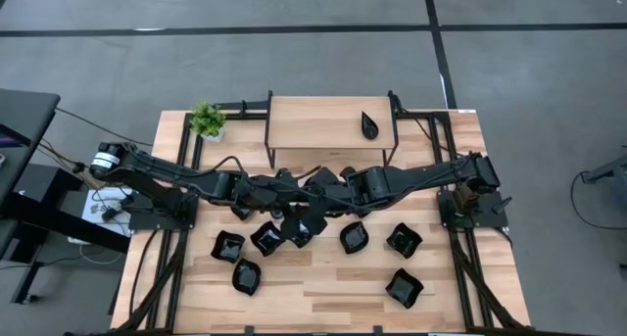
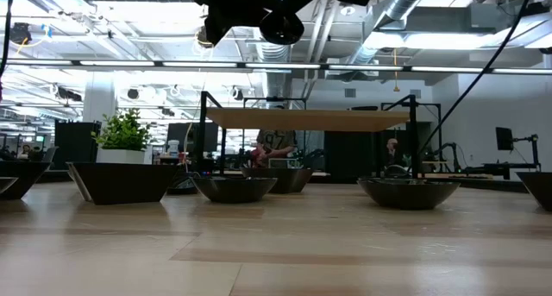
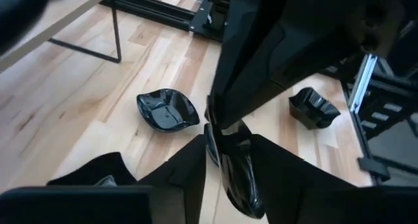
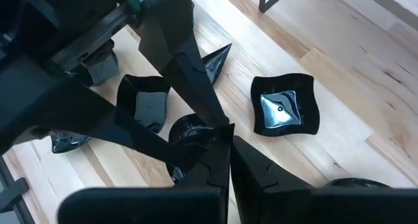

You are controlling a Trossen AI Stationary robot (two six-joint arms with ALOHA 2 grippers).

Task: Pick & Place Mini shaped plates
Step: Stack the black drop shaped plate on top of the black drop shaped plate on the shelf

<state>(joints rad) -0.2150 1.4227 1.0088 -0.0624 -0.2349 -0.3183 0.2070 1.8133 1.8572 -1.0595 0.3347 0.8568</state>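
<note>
i am not finding any readable writing or brand on the things here. in the high view both arms are meeting over the middle of the wooden table [image 1: 323,287], and they are hiding the spot between them, so from above i cannot see the handover.

in the left wrist view the left gripper [image 3: 228,155] is standing slightly open around a glossy black teardrop plate [image 3: 238,178], which is hanging on its edge. in the right wrist view the right gripper [image 4: 225,136] is pinched fully together on the rim of this plate.

the other mini shaped plates [image 1: 404,240] are lying spread on the front half of the table, black and shiny, with wavy rims. one teardrop dish [image 1: 368,124] is lying on the raised wooden shelf [image 1: 313,120]. the small potted plant [image 1: 207,120] is standing beside the shelf.
</note>
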